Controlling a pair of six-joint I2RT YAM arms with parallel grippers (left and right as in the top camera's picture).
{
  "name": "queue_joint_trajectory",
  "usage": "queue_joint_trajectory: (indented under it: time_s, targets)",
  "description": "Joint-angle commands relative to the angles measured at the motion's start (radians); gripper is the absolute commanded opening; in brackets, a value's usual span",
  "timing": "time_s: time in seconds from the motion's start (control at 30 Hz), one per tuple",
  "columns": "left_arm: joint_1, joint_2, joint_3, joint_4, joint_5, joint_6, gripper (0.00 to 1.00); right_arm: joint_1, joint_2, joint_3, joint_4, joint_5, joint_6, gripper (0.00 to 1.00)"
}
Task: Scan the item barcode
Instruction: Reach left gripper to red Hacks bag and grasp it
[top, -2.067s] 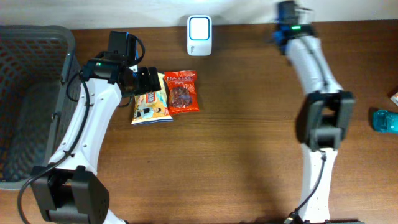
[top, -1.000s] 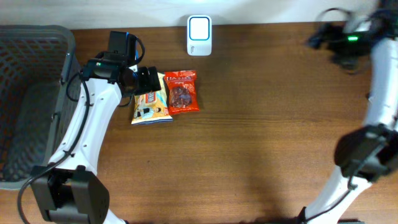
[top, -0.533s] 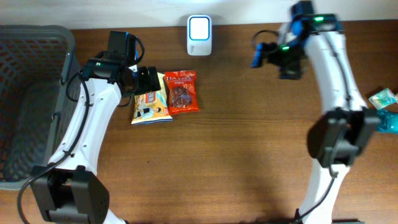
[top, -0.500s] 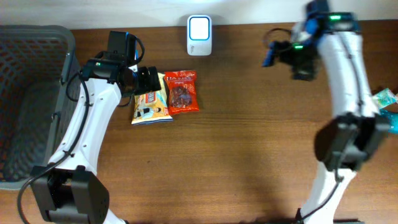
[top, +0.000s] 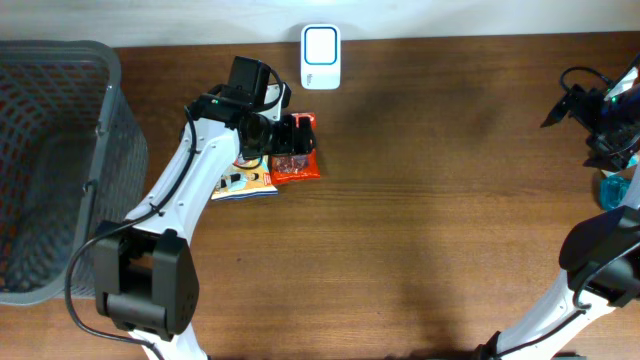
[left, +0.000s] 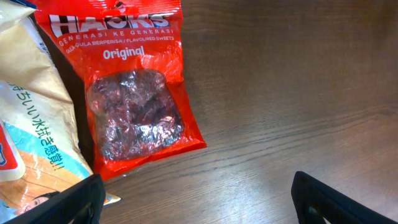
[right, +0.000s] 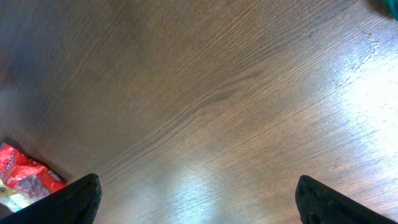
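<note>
The mesh basket (top: 112, 120) fills the worktop's (top: 420, 250) left edge, well apart from the packets, so it is not in the way. The risk is at the left gripper (left: 194, 202). It hangs over the red sweets packet (left: 134, 93) with its jaws spread almost fully and nothing between them. The pale wipes packet (left: 28, 124) lies touching the red one's left side, with its edge seemingly lapping it. A descent slightly off to the left could pinch both packets, or drag the pale one along. The red film looks slick and lies flat on the wood. I judge that fingers closing on it could skate off or catch only a corner, so the packet swings and shows the scanner (top: 320, 43) the wrong face. No barcode shows on the upward face — it is probably underneath, so the packet may need turning.

The red packet, the likely item to scan, lies near the far edge, left of centre and just in front of the white scanner. It is glossy red, printed "Original", with a clear window showing dark sweets.

Out at the right edge, the right gripper (right: 199, 200) hovers with its jaws wide apart and empty — over bare wood.
</note>
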Motion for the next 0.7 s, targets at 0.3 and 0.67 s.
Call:
queue_joint_trajectory:
  time_s: [0.3,0.67]
  targets:
    - [-0.056,0.126,-0.001,0.043,-0.017,0.019,0.95,-0.001,0.001,0.000,0.001,0.013,0.001,0.98]
    - [-0.084,0.165,-0.001,0.141,-0.216,0.019,0.95,-0.001,0.001,0.000,0.000,0.013,0.001,0.98]
